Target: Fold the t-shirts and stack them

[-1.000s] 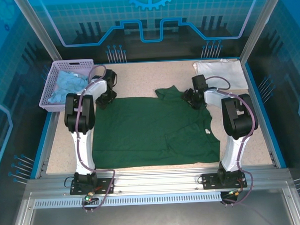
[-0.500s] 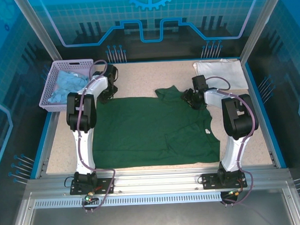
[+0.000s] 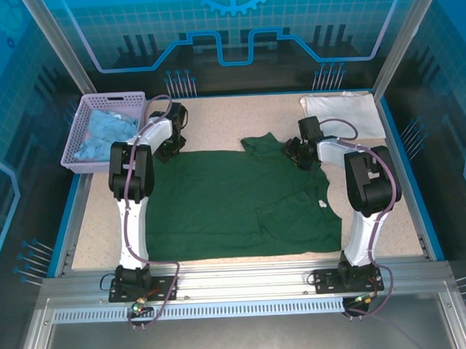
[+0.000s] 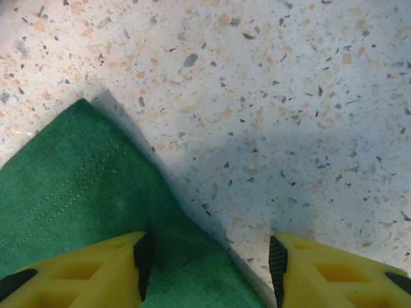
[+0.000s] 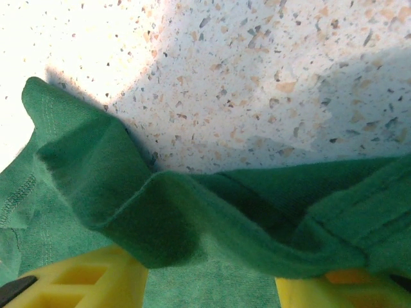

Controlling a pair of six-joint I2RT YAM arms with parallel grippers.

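The dark green t-shirt (image 3: 234,201) lies spread across the table, its white neck label (image 3: 322,204) near the right edge. The white t-shirt (image 3: 340,106) lies folded at the back right corner. My left gripper (image 3: 170,143) is low over the green shirt's back left corner. In the left wrist view its jaws (image 4: 209,269) stand open, with the hem edge of the green shirt (image 4: 77,192) running between them. My right gripper (image 3: 298,150) sits at the rumpled back right part of the shirt. Its jaws (image 5: 212,282) are open, and a raised fold of green cloth (image 5: 160,212) lies between and over the fingertips.
A purple basket (image 3: 81,119) with light blue cloth (image 3: 100,134) stands at the back left, close to the left arm. Bare speckled tabletop (image 3: 230,117) runs along the back between the two grippers. A blue rim (image 3: 407,175) bounds the table.
The left arm has shifted a little to the right and back along the shirt's corner, and its jaws have narrowed somewhat. The right arm and the shirts have not moved.
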